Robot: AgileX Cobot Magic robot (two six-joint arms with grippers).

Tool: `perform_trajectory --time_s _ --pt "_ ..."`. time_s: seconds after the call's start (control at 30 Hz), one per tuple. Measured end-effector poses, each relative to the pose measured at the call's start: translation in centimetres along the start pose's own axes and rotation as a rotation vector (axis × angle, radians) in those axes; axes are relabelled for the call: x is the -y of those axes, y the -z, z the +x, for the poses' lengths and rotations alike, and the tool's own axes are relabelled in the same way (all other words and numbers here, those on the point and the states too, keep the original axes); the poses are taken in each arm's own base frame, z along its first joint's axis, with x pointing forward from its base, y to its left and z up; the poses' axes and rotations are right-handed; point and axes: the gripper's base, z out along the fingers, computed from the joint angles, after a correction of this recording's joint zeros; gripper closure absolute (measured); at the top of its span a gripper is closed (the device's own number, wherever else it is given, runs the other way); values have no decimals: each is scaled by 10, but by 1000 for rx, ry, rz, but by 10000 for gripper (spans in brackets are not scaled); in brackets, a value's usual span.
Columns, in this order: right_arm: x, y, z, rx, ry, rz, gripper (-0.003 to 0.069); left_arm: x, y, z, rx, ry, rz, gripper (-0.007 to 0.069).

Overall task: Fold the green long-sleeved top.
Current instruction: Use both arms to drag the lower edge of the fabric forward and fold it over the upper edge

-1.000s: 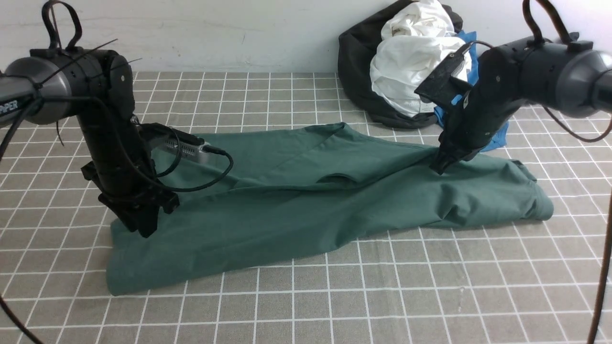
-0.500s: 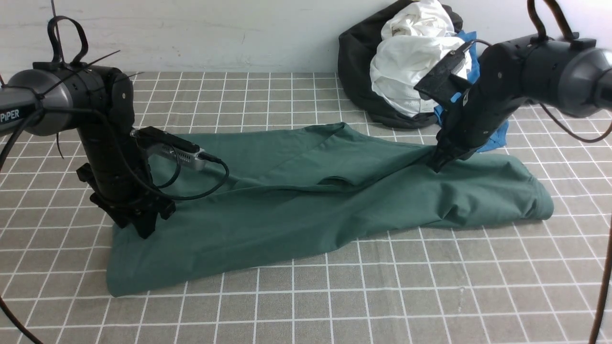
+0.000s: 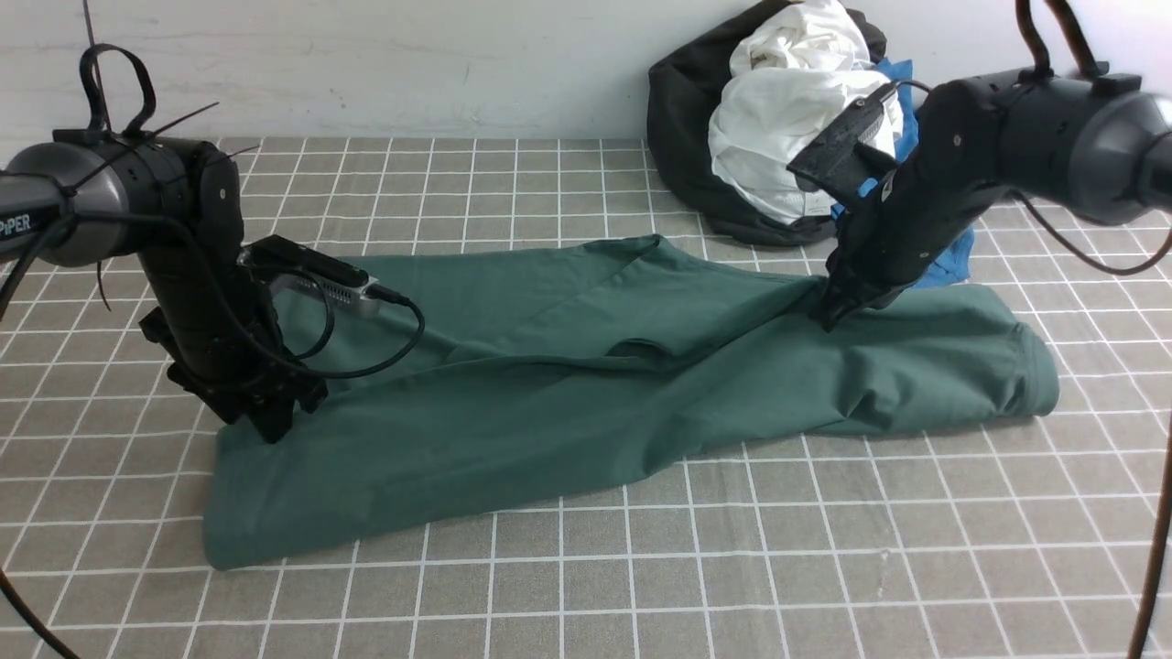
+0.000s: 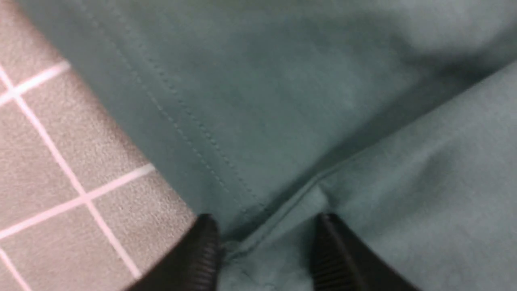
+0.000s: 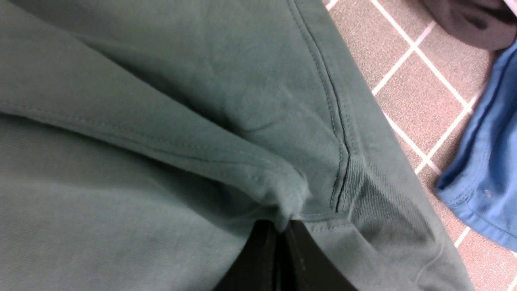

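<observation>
- Locate the left gripper point(image 3: 265, 423) at the left end of the green long-sleeved top point(image 3: 549, 403), pointing down onto the cloth. In the left wrist view its fingers point(image 4: 198, 254) stand partly apart. A stitched edge of the top lies in the gap, and nothing is pinched.
- Note that the top lies lengthwise across the middle of the checked table cover point(image 3: 824, 567). It is loosely doubled over and creased, and its left corner lies nearest you.
- Check the right gripper point(image 3: 829, 316) at the far edge of the top, toward its right end. Its jaws are closed tight on a small fold of the cloth beside a seam.
- Observe the heap by the wall behind that arm: a white garment point(image 3: 778, 137) on a dark garment point(image 3: 682, 137). A blue garment point(image 3: 952, 261) lies near the top's far edge without touching it.
</observation>
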Motion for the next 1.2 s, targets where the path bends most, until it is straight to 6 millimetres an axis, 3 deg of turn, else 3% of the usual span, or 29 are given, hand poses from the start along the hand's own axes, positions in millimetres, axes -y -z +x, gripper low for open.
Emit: perform_trajectory --time_s 0.03,0.13,0.2,0.37,0.47,0.6,0.77,0.9,1.03,1.2 --pt "0 0 0 0 0 0 662 0 0 0 -2 1 2 380" --pt "0 0 0 0 1 0 662 3 3 1 -9 -6 10 554" --pt "0 0 0 -3 7 5 662 3 9 2 -2 -6 7 602" --pt "5 10 1 -22 53 49 662 1 40 3 76 -12 -32 622" --pt "11 20 1 -32 98 102 662 -2 65 -1 207 -23 -101 622" --pt "15 22 -1 -16 127 146 662 -9 76 -18 391 -2 -170 622" --pt "23 15 -7 66 117 203 662 -19 65 -46 464 37 -187 622" --pt "35 -12 -2 136 32 243 662 -31 44 -81 517 74 -196 622" --pt "36 -36 0 177 -31 248 657 -38 21 -101 527 109 -189 617" --pt "35 -48 1 204 -123 240 570 -42 4 -112 517 157 -174 520"
